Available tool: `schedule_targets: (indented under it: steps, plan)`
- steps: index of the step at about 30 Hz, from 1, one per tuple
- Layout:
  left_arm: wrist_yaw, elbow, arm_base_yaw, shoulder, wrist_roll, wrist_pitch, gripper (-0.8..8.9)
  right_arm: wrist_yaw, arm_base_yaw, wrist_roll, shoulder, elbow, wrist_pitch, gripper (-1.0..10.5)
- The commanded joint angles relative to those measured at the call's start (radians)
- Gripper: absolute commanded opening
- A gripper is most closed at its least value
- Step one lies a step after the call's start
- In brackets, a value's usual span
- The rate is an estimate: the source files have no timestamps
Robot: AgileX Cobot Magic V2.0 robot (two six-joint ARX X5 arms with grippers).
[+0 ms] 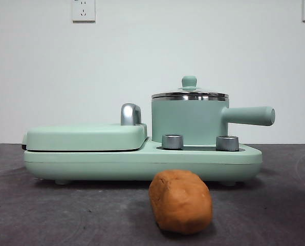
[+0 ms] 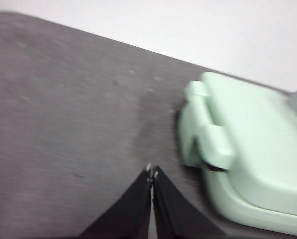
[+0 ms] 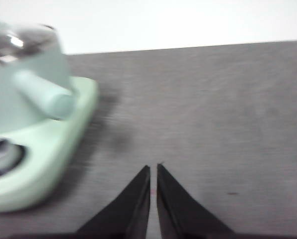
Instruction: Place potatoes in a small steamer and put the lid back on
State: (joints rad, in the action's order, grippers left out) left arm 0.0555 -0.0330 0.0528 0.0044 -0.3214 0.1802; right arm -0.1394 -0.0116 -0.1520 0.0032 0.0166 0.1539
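A single orange-brown potato (image 1: 180, 201) is lying on the dark grey table (image 1: 65, 215), low and just right of centre in the front view, apart from the appliance behind it. It is judged to be firm, fairly heavy and rounded, with a matte skin that should not be slippery; it is probably best taken across its narrower middle.

Behind it, right of centre, the small steamer (image 1: 189, 120) is sitting on a mint-green cooker base (image 1: 142, 164), its handle (image 1: 249, 115) pointing toward the right edge. The glass lid (image 1: 189, 95) is resting on the pot, so the pot is being blocked until the lid is lifted by its small knob (image 1: 189, 81); the glass is judged fragile. Two steel dials (image 1: 173, 141) are standing in front of the pot. A flat covered griddle (image 1: 86, 136) is filling the left half of the base.

Neither arm is being shown in the front view. In the wrist views, the left gripper (image 2: 152, 172) is being held closed and empty over bare table near the griddle end, and the right gripper (image 3: 153, 169) is likewise pressed closed, holding nothing, beside the pot's handle end.
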Motion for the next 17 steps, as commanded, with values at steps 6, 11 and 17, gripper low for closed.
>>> schedule_targets:
  steps: [6,11,17]
  plan:
    - [0.296,-0.117,0.005,0.003,-0.257,-0.031,0.08,-0.072,0.003,-0.300,0.002,0.176,0.066,0.1]
    - [0.296,-0.279,0.006,0.046,-0.256,0.024,0.09,-0.124,0.003,-0.317,0.036,0.363,0.256,0.1]
    - [0.297,-0.506,0.006,0.196,-0.210,0.122,0.09,-0.260,0.003,-0.308,0.127,0.558,0.436,0.1]
